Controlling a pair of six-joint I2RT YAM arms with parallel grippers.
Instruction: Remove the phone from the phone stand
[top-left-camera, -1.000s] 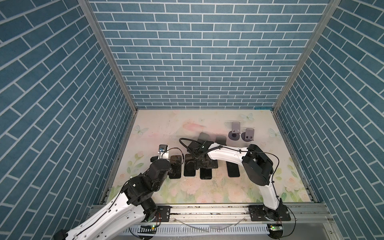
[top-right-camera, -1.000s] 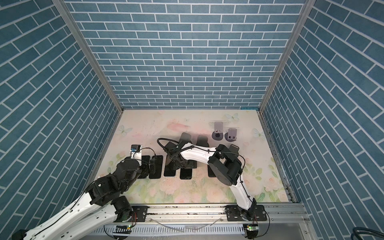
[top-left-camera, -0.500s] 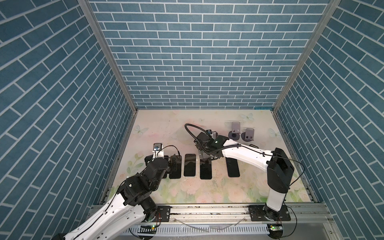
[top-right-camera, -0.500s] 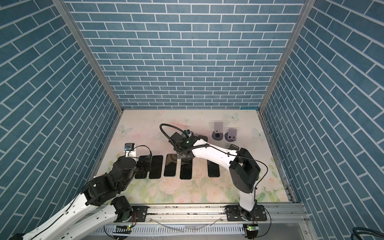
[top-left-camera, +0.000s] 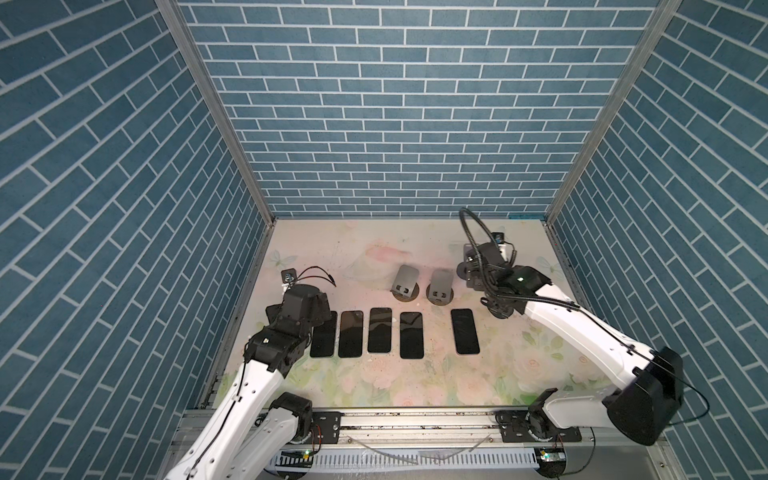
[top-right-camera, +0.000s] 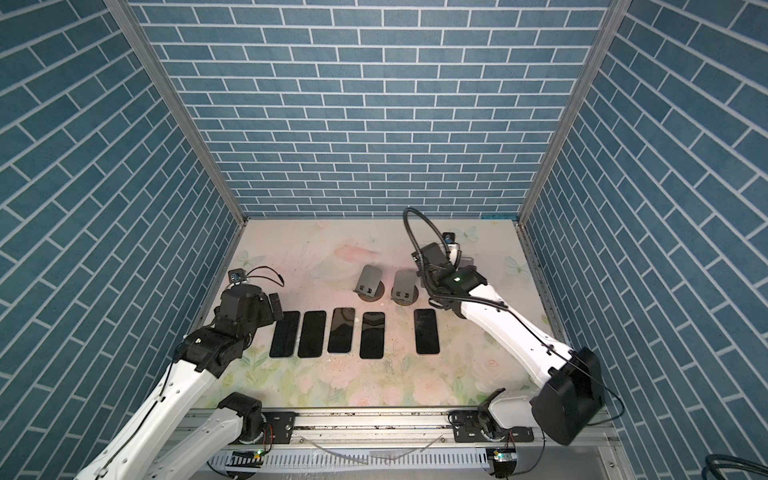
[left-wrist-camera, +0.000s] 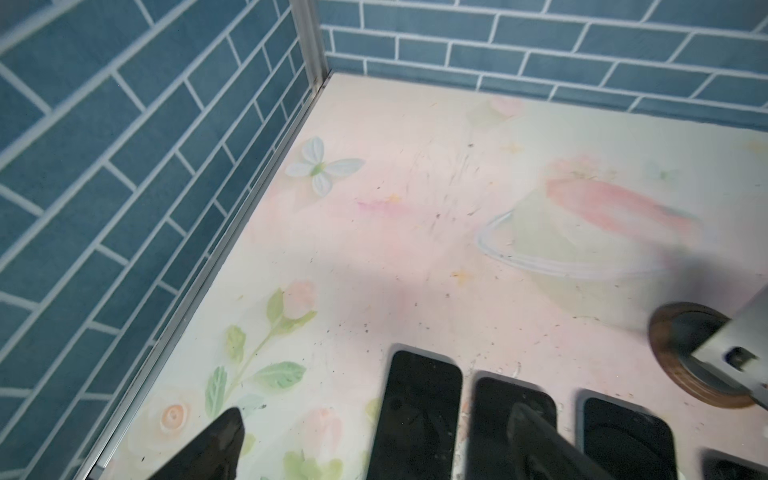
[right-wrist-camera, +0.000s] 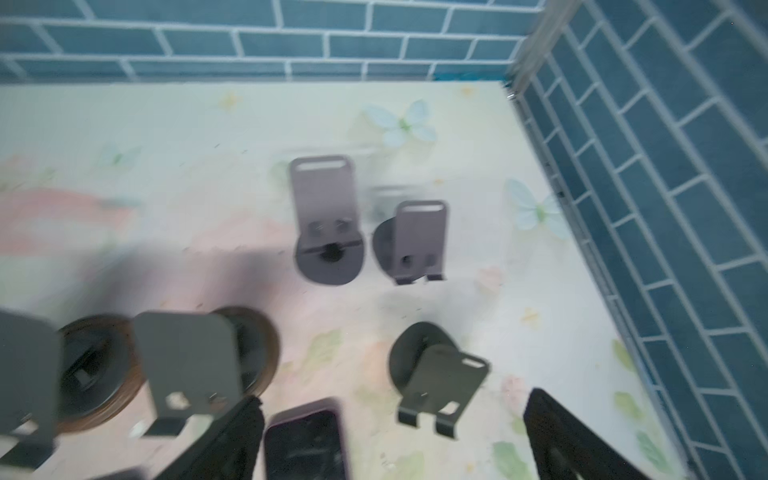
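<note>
Several black phones lie flat in a row on the floral table, from the leftmost phone (top-left-camera: 323, 338) (top-right-camera: 284, 333) to the rightmost phone (top-left-camera: 464, 330) (top-right-camera: 427, 331) (right-wrist-camera: 305, 440). Two grey phone stands (top-left-camera: 405, 282) (top-left-camera: 439, 286) stand behind the row. The right wrist view shows several stands, among them a dark stand (right-wrist-camera: 440, 374) and a purple-grey stand (right-wrist-camera: 326, 220). Every stand in view is bare. My left gripper (left-wrist-camera: 374, 440) (top-left-camera: 297, 309) hangs open over the row's left end. My right gripper (right-wrist-camera: 395, 440) (top-left-camera: 484, 286) is open above the rightmost phone's far end and the dark stand.
Blue brick walls close in the table (top-left-camera: 374, 257) on three sides. The left wall's metal rail (left-wrist-camera: 232, 249) runs close beside my left gripper. The right arm (top-left-camera: 582, 332) stretches across the right side and covers some stands in both top views.
My right arm swung from over the middle phones to the right and back, above the stands, uncovering the two middle stands. My left arm drew back slightly to the left. Both grippers stayed open.
</note>
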